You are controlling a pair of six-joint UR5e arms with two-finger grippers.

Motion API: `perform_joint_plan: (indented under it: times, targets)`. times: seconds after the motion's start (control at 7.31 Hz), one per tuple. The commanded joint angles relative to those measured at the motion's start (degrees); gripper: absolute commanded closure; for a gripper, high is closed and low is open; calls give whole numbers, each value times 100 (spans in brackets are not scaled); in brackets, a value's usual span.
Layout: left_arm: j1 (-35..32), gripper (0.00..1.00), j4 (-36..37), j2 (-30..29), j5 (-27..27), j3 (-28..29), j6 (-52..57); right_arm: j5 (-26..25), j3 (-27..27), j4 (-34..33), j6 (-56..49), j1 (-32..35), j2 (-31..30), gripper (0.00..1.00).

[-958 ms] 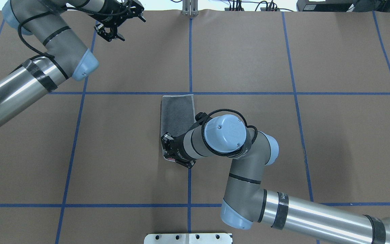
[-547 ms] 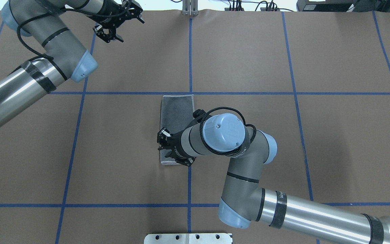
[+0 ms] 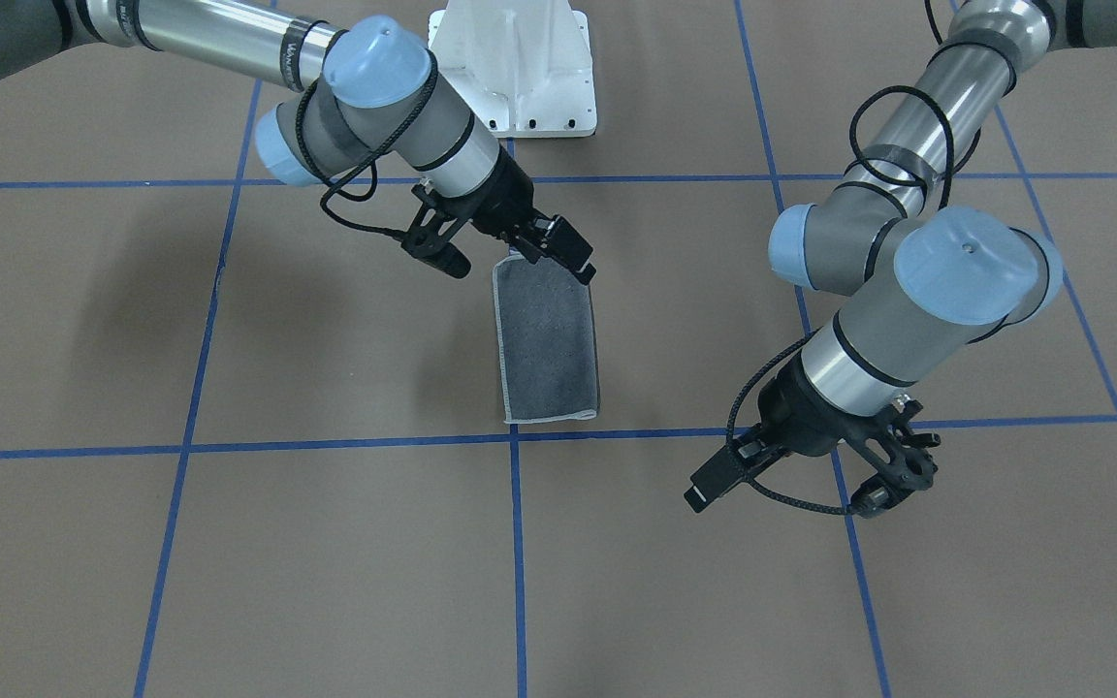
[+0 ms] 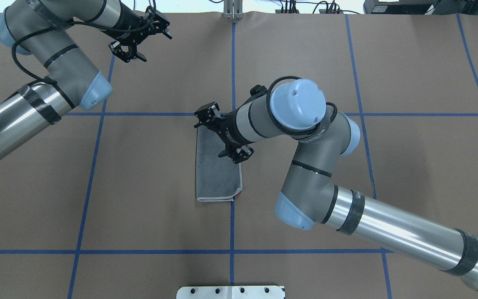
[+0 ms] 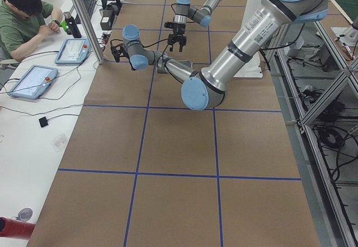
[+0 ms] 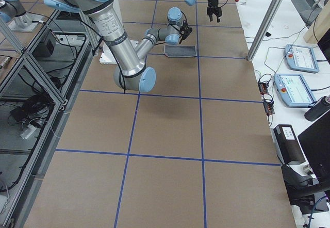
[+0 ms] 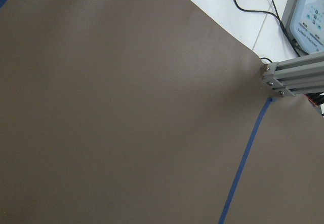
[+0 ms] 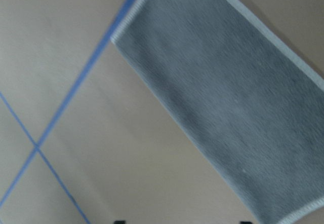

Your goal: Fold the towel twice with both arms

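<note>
A brown tabletop (image 4: 160,207) carries a grid of blue tape lines (image 4: 232,62). Beside it, a person in a green shirt (image 5: 22,23) sits at a white desk (image 5: 28,157) with one tablet (image 5: 72,50) close by and a second tablet (image 5: 31,81) farther along.

Overhead cam: behind my shoulders, looking forward and down over the whole surface (image 4: 388,166). Front cam: opposite side, facing me, steep. Two end cams: far back, looking along the surface. Left wrist cam: close on the surface, at a blue tape line (image 7: 246,158). Right wrist cam: close on the towel (image 8: 238,107), shared with overhead and front.
</note>
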Motion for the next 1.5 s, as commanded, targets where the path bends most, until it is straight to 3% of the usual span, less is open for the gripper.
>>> perform_joint_plan:
  times: [0.0,0.27,0.68,0.96,1.37]
  targets:
    - [358,0,2,742,-121,-993,-557,1216,19,-30,-745,1028,-292,0]
    - [964,0,19,1130,19,-1768,-1419,1721,10,-48,-2104,1628,-757,0]
    - [2237,0,19,1799,1202,-2640,-1949,1863,-25,-13,-3472,1912,-1181,0]
    - [3099,0,150,1879,2125,-2686,-2020,1819,-42,5,-3624,1903,-1181,0]
    - [3515,1,238,1871,2532,-2616,-2091,1810,-51,5,-3624,1903,-1181,0]
